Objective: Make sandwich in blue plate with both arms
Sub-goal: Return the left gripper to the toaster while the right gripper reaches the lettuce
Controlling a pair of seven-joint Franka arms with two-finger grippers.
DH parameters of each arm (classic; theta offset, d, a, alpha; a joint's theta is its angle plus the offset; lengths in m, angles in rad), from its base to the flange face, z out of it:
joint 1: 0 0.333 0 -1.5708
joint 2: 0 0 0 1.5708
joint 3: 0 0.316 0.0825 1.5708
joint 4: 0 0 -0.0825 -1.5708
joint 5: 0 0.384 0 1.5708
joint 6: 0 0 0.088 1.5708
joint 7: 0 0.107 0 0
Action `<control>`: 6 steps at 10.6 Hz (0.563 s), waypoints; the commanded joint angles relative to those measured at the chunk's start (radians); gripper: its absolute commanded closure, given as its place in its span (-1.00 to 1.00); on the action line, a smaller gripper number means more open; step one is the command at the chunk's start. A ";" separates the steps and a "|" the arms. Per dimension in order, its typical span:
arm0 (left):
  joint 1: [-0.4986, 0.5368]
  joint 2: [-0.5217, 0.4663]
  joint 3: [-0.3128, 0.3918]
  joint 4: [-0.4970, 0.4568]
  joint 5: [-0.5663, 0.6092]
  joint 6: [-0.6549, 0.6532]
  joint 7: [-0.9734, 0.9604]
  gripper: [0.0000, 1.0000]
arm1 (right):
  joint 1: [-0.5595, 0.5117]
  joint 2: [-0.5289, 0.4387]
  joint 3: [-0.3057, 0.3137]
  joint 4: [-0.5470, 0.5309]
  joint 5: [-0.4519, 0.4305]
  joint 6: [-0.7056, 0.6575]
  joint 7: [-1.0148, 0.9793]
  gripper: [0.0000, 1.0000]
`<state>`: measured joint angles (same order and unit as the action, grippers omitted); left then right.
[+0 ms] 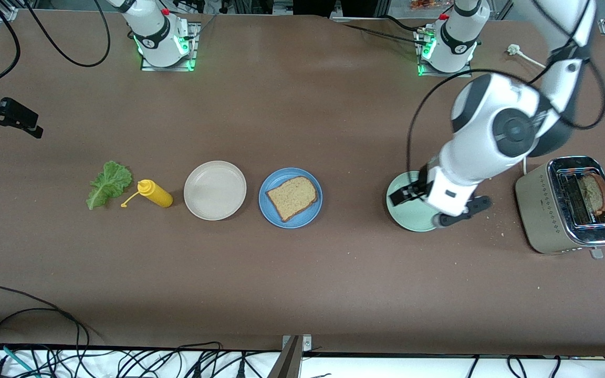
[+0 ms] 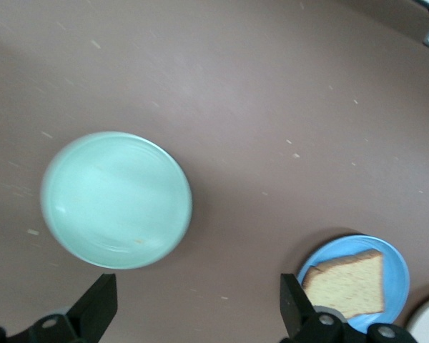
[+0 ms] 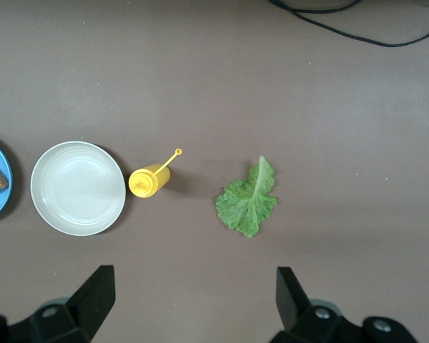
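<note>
Toaster holds one slice; blue plate another; left pincer released over mint plate; right pincer released.

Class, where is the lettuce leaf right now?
The lettuce leaf lies flat on the table, beside the yellow bottle, at the right arm's end.

Left arm hiding part of mint plate, second toast slice half sunk in toaster

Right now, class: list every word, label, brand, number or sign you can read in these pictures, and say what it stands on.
None can be read.
White robot arm bases: small dark marks, too small to read.
Beige metal toaster: dotted pattern only.
Yellow squeeze bottle, speckled blue plate: no text.
</note>
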<state>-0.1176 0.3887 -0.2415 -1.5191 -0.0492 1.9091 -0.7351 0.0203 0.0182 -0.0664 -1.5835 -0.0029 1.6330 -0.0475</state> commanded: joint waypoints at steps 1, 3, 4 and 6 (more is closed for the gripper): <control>0.107 -0.047 -0.005 0.089 0.066 -0.187 0.246 -0.99 | 0.001 0.023 0.002 -0.004 0.000 -0.042 -0.005 -1.00; 0.144 -0.047 -0.005 0.152 0.138 -0.268 0.366 -0.99 | -0.016 0.086 -0.015 -0.012 -0.002 -0.044 0.004 -1.00; 0.173 -0.047 -0.005 0.160 0.144 -0.281 0.423 -0.99 | -0.019 0.118 -0.021 -0.016 -0.005 -0.035 0.011 -1.00; 0.216 -0.047 -0.005 0.162 0.144 -0.320 0.520 -0.99 | -0.022 0.164 -0.052 -0.074 -0.009 0.049 0.081 -1.00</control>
<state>0.0578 0.3342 -0.2361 -1.3790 0.0662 1.6391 -0.3252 0.0083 0.1354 -0.0963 -1.6155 -0.0049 1.6108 -0.0319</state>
